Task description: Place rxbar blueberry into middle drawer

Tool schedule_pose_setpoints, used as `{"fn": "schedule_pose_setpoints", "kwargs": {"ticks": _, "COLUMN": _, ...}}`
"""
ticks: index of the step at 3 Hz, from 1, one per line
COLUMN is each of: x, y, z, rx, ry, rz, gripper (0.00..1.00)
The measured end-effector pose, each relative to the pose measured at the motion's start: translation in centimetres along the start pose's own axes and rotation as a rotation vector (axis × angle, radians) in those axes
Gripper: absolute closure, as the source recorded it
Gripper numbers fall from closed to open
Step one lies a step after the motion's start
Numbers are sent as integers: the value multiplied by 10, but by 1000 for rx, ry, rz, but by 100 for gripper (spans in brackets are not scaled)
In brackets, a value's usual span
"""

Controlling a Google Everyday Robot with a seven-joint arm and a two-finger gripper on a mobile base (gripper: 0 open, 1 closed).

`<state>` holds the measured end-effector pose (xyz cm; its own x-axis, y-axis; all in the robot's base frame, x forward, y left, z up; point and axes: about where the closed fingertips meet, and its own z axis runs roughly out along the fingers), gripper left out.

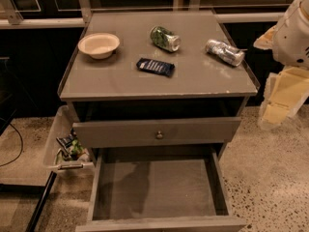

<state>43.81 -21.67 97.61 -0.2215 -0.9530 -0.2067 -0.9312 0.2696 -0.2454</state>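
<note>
The rxbar blueberry [155,66], a flat dark navy bar with pale lettering, lies on the grey cabinet top [120,79] near its middle. The middle drawer [154,190] is pulled out below, its bare grey floor showing, with nothing in it. My gripper [282,98] hangs at the right edge of the view, beside the cabinet's right side. It is well apart from the bar and higher than the cabinet top. The white arm housing [292,30] sits above it.
A cream bowl [99,45] stands at the top's back left. A green-and-silver can [165,38] and a silver can [225,52] lie on their sides behind the bar. A shut drawer front with a round knob [159,135] sits above the open drawer. A clear bin [67,146] of packets hangs at left.
</note>
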Motion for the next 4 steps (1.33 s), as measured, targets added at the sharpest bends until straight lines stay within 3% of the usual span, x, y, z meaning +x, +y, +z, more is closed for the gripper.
{"fn": "schedule_pose_setpoints", "kwargs": {"ticks": 1, "x": -3, "y": -3, "z": 0, "rx": 13, "ry": -7, "rz": -3, "gripper": 0}}
{"fn": "schedule_pose_setpoints", "kwargs": {"ticks": 2, "x": -22, "y": -19, "z": 10, "rx": 47, "ry": -36, "rz": -53, "gripper": 0}}
{"fn": "schedule_pose_setpoints", "kwargs": {"ticks": 3, "x": -49, "y": -40, "z": 29, "rx": 66, "ry": -88, "rz": -105, "gripper": 0}}
{"fn": "schedule_pose_setpoints", "kwargs": {"ticks": 4, "x": -61, "y": -62, "z": 49, "rx": 90, "ry": -151, "rz": -127, "gripper": 0}}
